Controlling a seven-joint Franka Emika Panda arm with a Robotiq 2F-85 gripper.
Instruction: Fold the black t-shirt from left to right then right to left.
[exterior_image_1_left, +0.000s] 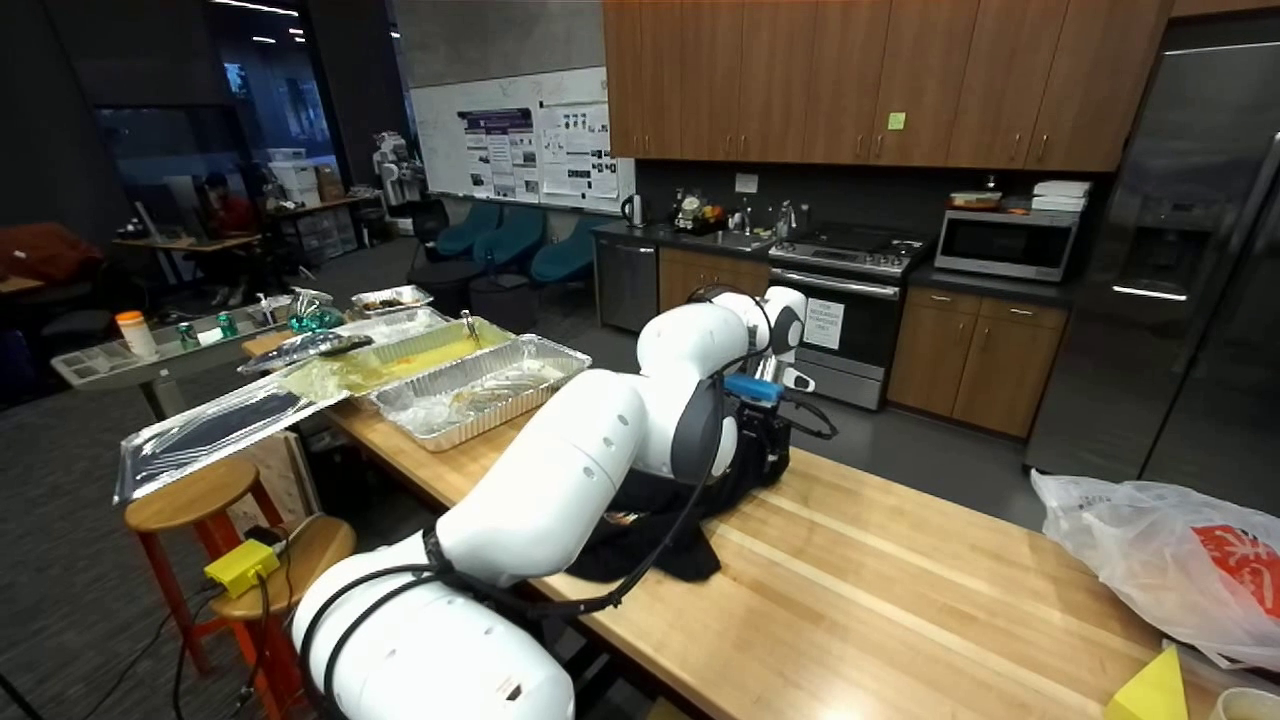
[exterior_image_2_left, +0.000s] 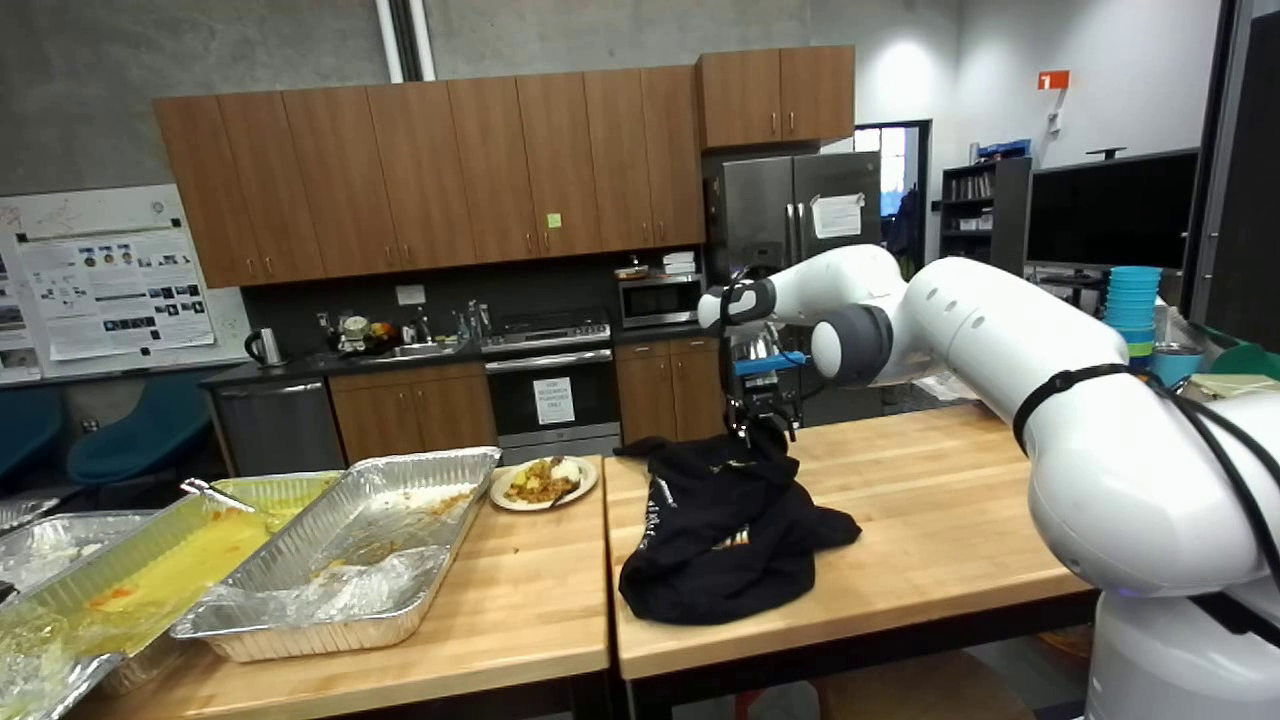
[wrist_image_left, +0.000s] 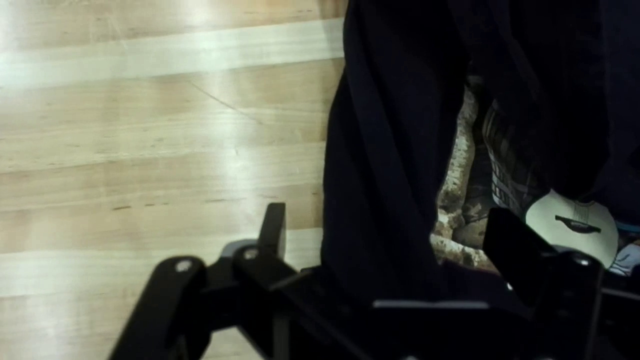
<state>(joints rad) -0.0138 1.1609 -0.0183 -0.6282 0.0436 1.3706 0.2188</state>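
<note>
The black t-shirt (exterior_image_2_left: 715, 560) is lying bunched and creased on the wooden counter (exterior_image_2_left: 960, 490), close to the seam (exterior_image_2_left: 606, 560) where that top is meeting a neighbouring one. In an exterior view, white lettering (exterior_image_2_left: 652, 515) is running down one edge of the cloth, and a flap of fabric (exterior_image_2_left: 832, 528) is poking out on the opposite side. The white arm (exterior_image_2_left: 1010, 330) is arching over the counter, and in both exterior views the hand (wrist_image_left: 387, 227) is hanging at the shirt's kitchen-side end, pointing down. In the wrist view its two fingers (wrist_image_left: 272, 227) are standing wide apart — one showing against bare counter, the other against the shirt's print (wrist_image_left: 570, 230). A thick black fold (wrist_image_left: 380, 185) is filling much of the gap between them; whether the fingertips are touching the fabric, I cannot tell. The print is only partly peeking out among the folds, with brown, bark-like shapes and a pale disc carrying a dark mark.

Beyond the seam, a foil tray (exterior_image_2_left: 320, 640) is holding scraps of food (exterior_image_2_left: 445, 505) and crumpled wrap (exterior_image_2_left: 385, 582), with a filled plate (exterior_image_2_left: 588, 482) sitting just beside its far end. In an exterior view, a white-and-red plastic bag (exterior_image_1_left: 1130, 550) is slumping at the end of the counter away from the tray, well apart from the shirt. Behind, wooden cabinets (exterior_image_2_left: 450, 180) are hanging above an oven (exterior_image_2_left: 592, 395).
</note>
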